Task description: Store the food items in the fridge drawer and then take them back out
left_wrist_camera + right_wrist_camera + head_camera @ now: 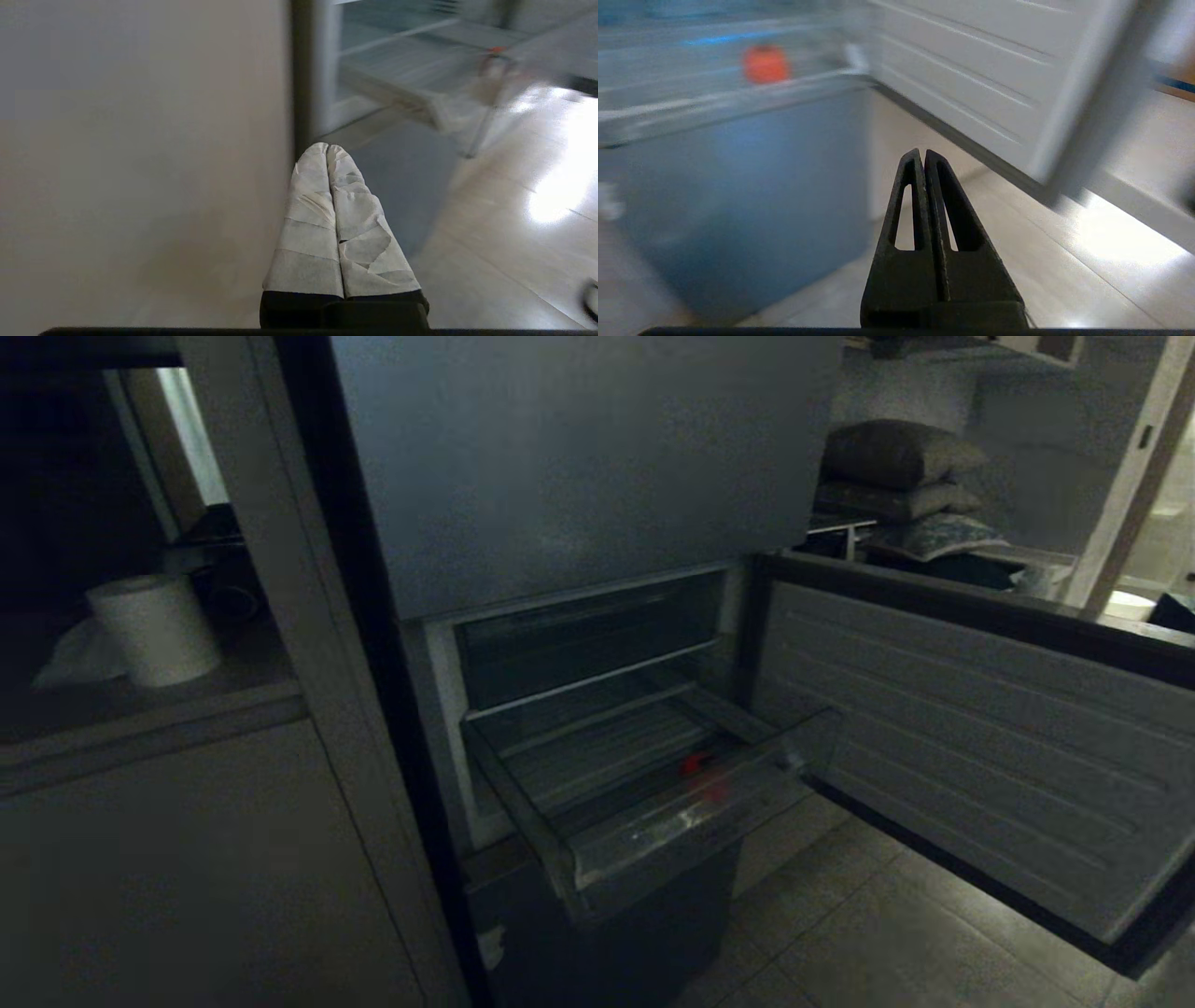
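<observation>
The red-orange food lump (766, 64) sits in the pulled-out fridge drawer (653, 840), near its clear front lip. From the right gripper (923, 154), pressed shut and empty, it lies toward ten o'clock. The left gripper (327, 148), likewise shut on nothing, probably hangs farther off, so the right arm looks nearer.

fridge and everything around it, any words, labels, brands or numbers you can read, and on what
None can be read in any of the three views.
Fridge: its closed top door is plain, with no brand or sign showing.
Fridge drawer: pale smears on its clear front lip, no legible print.
Open door: only moulded ribs on the inner side.
Paper roll: plain white.
Pale patch on the lower door edge: too small and dim to tell.
</observation>
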